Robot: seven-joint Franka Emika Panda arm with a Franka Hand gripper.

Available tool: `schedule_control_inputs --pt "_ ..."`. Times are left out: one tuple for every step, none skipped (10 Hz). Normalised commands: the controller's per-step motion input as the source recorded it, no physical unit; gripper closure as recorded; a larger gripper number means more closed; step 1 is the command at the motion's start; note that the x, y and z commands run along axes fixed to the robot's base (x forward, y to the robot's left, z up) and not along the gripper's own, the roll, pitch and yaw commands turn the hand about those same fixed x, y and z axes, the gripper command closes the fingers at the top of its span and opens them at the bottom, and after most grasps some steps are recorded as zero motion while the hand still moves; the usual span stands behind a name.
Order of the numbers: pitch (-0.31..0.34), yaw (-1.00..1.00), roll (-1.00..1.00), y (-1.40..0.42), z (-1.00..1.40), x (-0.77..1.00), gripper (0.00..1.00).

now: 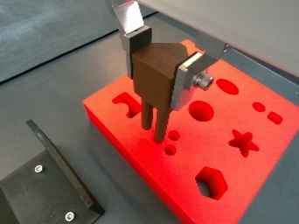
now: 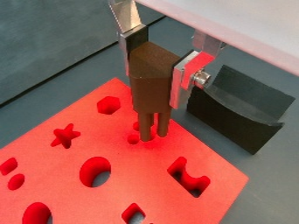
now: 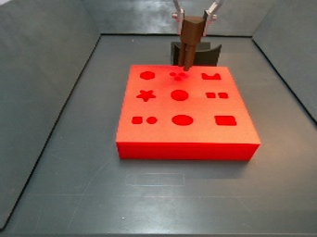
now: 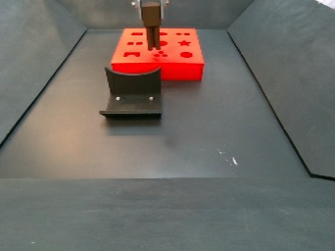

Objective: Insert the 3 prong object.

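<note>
3 prong object (image 2: 149, 80) upright over red board (image 2: 70, 162), prongs down at small round holes (image 1: 170, 137), tips just above surface | wrist views show prongs + silver fingers (image 1: 190, 70); side view shows dark holder (image 4: 132, 90) on floor by board | gripper (image 1: 163, 63) closed on object's sides, above board

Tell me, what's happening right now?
Gripper over red board with shaped holes, fingers shut on small brown three-prong peg. Prongs at the board's small holes. Nothing blocking.
</note>
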Motion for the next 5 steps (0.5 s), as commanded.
schedule_control_inputs --pt "0.0 -0.06 0.05 -0.13 0.0 0.0 1.0" --pt "0.0 0.0 0.17 -0.22 0.0 0.0 1.0" --pt "0.0 -0.01 0.2 -0.21 0.0 -0.01 1.0" --pt "0.0 -0.11 0.21 0.0 -0.08 -0.05 1.0" --pt "0.0 -0.23 0.16 0.07 -0.16 -0.17 1.0"
